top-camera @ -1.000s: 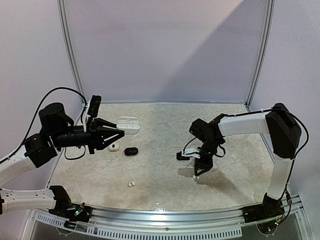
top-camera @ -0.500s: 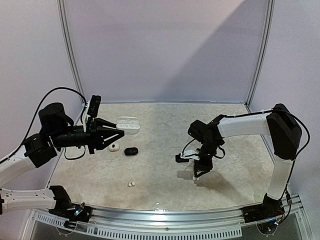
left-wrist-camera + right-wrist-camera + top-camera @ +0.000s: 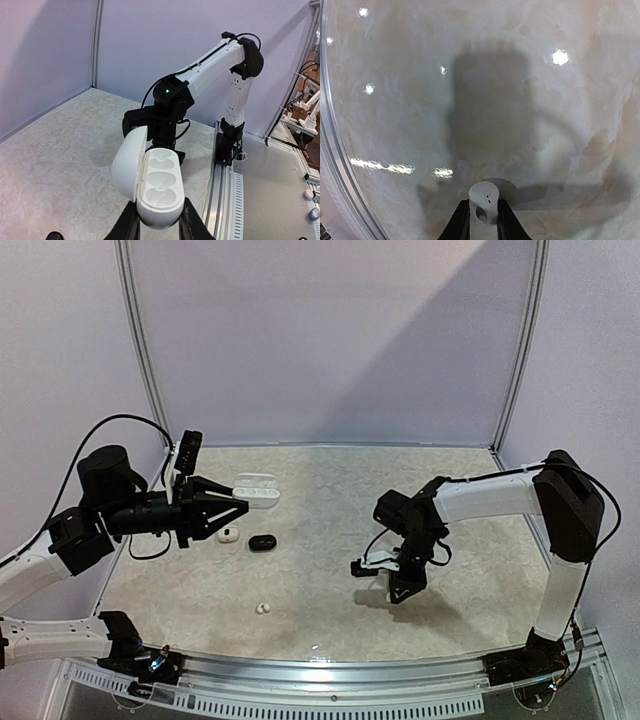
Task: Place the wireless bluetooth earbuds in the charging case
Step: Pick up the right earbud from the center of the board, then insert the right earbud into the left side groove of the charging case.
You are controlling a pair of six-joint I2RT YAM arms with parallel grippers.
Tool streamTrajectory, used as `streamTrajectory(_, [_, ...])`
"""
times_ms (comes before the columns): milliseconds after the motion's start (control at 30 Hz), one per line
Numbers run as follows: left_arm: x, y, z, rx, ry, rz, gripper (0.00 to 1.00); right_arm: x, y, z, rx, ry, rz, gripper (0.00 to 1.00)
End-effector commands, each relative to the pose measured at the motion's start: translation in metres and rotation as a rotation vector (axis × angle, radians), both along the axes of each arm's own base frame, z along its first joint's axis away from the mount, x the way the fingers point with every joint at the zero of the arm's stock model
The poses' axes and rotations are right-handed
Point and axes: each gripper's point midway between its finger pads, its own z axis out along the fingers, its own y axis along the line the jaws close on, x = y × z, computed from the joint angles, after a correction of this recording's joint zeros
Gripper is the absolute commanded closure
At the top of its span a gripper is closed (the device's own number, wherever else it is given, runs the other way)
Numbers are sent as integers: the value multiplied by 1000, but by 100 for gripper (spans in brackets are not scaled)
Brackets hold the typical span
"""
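My left gripper (image 3: 157,222) is shut on the base of a white charging case (image 3: 159,187) and holds it above the table's left side. The lid stands open and the moulded wells look empty. In the top view that case (image 3: 259,491) sticks out past my left gripper (image 3: 243,506). My right gripper (image 3: 397,592) points straight down at the table, right of centre. In its wrist view the fingers (image 3: 461,220) are closing on both sides of a white earbud (image 3: 485,199) resting on the marble surface. Another small white earbud (image 3: 263,608) lies near the front edge.
A black oval case (image 3: 262,542) and a small white case-like piece (image 3: 228,533) lie under the left arm. The metal rail (image 3: 330,665) runs along the table's near edge. Grey walls enclose the back and sides.
My right gripper has moved slightly toward the near edge, and its fingers have closed in on the white earbud. The left arm with the case has not moved.
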Motion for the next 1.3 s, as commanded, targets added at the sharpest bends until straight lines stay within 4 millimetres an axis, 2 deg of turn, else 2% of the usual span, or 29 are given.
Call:
streamTrajectory(0, [1, 3, 1, -2, -4, 9, 100, -3, 5, 10, 31, -3, -12, 82])
streamTrajectory(200, [0, 4, -1, 0, -6, 9, 100, -5, 5, 19, 34, -5, -19, 87])
streamTrajectory(300, [0, 4, -6, 11, -8, 5, 100, -3, 7, 30, 54, -28, -30, 89])
streamTrajectory(367, [-3, 4, -9, 18, -18, -9, 100, 0, 12, 46, 77, -60, -37, 90])
streamTrajectory(433, [-5, 4, -13, 25, -26, -22, 100, 4, 18, 67, 105, -103, -42, 91])
streamTrajectory(633, [-14, 0, -21, 29, -76, -84, 100, 5, 47, 157, 257, -273, -65, 92])
streamTrajectory(733, [-22, -3, -26, 39, -109, -127, 100, -6, 67, 207, 333, -372, -43, 93])
streamTrajectory(800, [-27, -5, -21, 17, -163, -159, 100, -16, 88, 247, 418, -419, -41, 93])
streamTrajectory(900, [-35, -7, -21, 14, -228, -203, 100, -36, 111, 289, 509, -463, -22, 94])
streamTrajectory(1067, [-40, -8, -17, 29, -334, -226, 100, -59, 142, 329, 598, -534, 1, 94])
streamTrajectory(1167, [-43, -9, -13, 25, -349, -232, 100, -71, 165, 345, 664, -569, 28, 94])
streamTrajectory(1233, [-47, -9, -11, 21, -344, -244, 100, -72, 175, 353, 688, -586, 33, 94])
streamTrajectory(1267, [-48, -10, -10, 19, -337, -248, 100, -71, 182, 348, 677, -591, 42, 94])
